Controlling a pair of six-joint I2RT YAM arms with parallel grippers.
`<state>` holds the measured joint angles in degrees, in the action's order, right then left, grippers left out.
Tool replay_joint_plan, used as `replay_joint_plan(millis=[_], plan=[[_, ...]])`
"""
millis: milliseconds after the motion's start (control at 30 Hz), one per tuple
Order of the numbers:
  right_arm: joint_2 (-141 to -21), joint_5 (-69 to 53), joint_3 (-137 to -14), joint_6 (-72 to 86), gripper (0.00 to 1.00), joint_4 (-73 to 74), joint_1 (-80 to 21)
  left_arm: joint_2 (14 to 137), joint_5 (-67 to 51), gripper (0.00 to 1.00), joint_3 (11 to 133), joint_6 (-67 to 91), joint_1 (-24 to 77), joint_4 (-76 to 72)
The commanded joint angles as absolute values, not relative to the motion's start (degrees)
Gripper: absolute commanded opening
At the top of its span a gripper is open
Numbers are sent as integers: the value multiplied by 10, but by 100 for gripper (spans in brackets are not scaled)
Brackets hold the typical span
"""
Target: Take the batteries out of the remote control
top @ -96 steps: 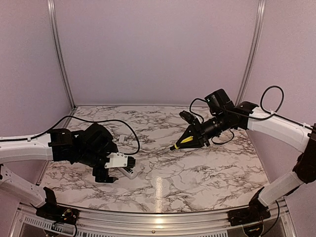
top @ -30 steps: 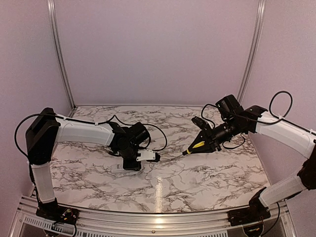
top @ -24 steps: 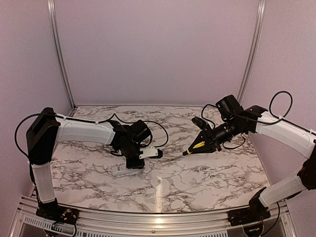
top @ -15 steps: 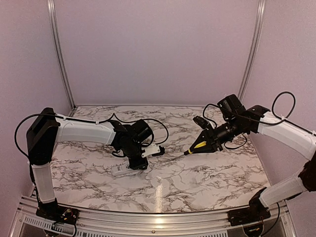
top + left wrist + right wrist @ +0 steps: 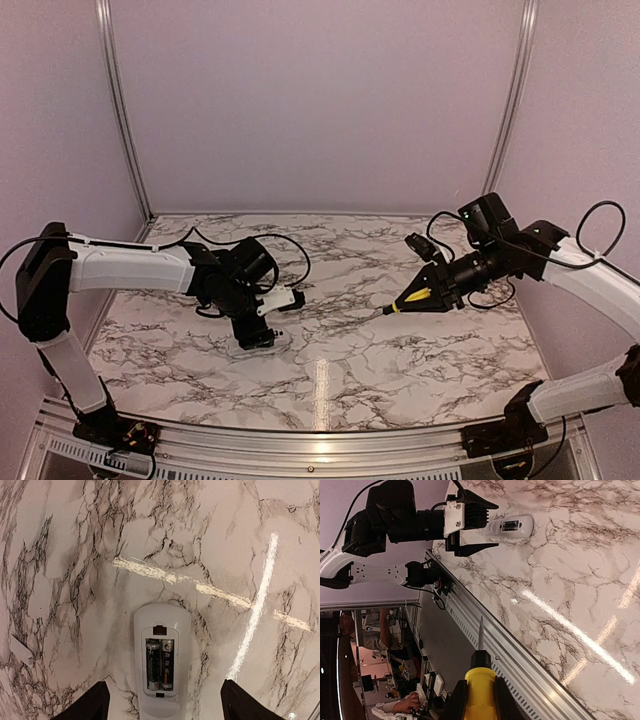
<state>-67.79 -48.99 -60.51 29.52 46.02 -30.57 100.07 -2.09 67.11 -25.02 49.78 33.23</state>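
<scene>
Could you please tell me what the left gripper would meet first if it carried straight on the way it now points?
Most likely the remote, which lies straight ahead between the open fingers of the left gripper. The fingertips would probably land on the table either side of it.

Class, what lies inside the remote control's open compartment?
Two batteries side by side in the remote control; the compartment floor under them is hidden.
</scene>
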Motion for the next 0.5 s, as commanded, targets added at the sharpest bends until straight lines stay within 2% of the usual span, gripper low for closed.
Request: replay_joint_plan(millis=[0,200,467], plan=[[-651,-479,-595,320,0,451,-302,946,-47,80,609,-277,464,315],[-643,-477,-596,332,0,454,-301,901,-62,80,542,-302,423,283],[-645,-475,-602,341,0,456,-301,915,-104,78,517,-312,397,260]])
